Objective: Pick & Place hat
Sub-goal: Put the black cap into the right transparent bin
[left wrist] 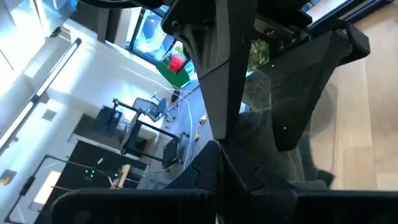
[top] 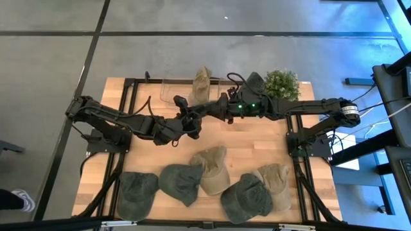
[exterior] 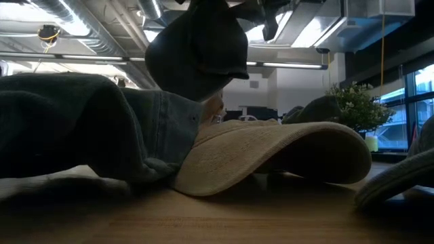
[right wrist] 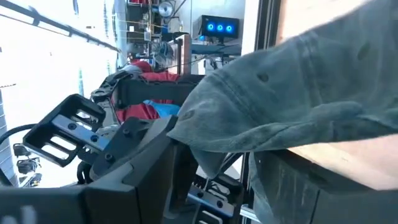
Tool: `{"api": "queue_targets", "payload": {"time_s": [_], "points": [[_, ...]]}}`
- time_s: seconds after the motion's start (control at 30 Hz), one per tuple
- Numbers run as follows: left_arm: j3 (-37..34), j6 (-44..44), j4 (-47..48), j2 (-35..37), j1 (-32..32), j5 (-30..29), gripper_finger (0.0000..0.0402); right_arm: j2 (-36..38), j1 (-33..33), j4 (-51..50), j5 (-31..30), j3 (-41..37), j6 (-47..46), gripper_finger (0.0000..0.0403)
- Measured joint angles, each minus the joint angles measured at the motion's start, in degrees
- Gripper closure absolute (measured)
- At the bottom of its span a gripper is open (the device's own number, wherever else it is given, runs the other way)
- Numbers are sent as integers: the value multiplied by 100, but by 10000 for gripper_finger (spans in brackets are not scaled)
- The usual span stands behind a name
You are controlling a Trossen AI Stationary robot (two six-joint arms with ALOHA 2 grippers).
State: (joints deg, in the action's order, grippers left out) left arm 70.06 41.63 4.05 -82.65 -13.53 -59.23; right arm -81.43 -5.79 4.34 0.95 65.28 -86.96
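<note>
A dark grey-green hat (exterior: 196,51) hangs high above the middle of the table, between my two grippers, which meet there tip to tip. My right gripper (top: 209,110) reaches in level from the table's right, its fingers wide apart with the hat (right wrist: 292,93) between them. My left gripper (top: 191,118) comes level from the left and is shut. Its closed fingers (left wrist: 214,93) stand right beside the hat's cloth (left wrist: 305,87). My right gripper has the hat's lower edge (right wrist: 273,146) between its spread fingers, coming level from the table's right. The hat is lifted clear of the table and hangs below the fingers, crown outward. The hat itself hides which part the pads meet. My left gripper's shut fingers lie against the hat's edge (right wrist: 183,124); whether they pinch any cloth cannot be told.
Several hats lie along the table's near edge: dark green ones (top: 137,192) (top: 181,181) (top: 247,197) and tan ones (top: 212,168) (top: 276,183). At the far edge are a tan hat (top: 202,80), a dark hat (top: 255,82), a potted plant (top: 282,83) and a clear box (top: 172,90).
</note>
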Motion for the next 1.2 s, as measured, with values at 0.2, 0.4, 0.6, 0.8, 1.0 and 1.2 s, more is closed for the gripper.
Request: {"api": "queue_targets", "payload": {"time_s": [0.2, 0.4, 0.6, 0.8, 1.0, 1.2], "points": [[-2, 71, -82, 0, -199, -110, 399, 9, -83, 5, -15, 0, 41, 178], [-4, 71, -116, 0, -380, -45, 399, 4, -152, -59, -271, -1, 60, 178], [-4, 71, -110, 0, -464, 229, 399, 0, -281, 66, -404, -5, 315, 178], [-4, 26, -115, -11, -366, 235, 399, 0, -226, 271, -5, -9, 328, 178], [-4, 321, -254, -52, -371, 296, 399, 0, -181, -104, 99, -9, 395, 178], [-4, 506, -299, -59, -383, 360, 399, -2, -189, -509, 118, -9, 1003, 178]]}}
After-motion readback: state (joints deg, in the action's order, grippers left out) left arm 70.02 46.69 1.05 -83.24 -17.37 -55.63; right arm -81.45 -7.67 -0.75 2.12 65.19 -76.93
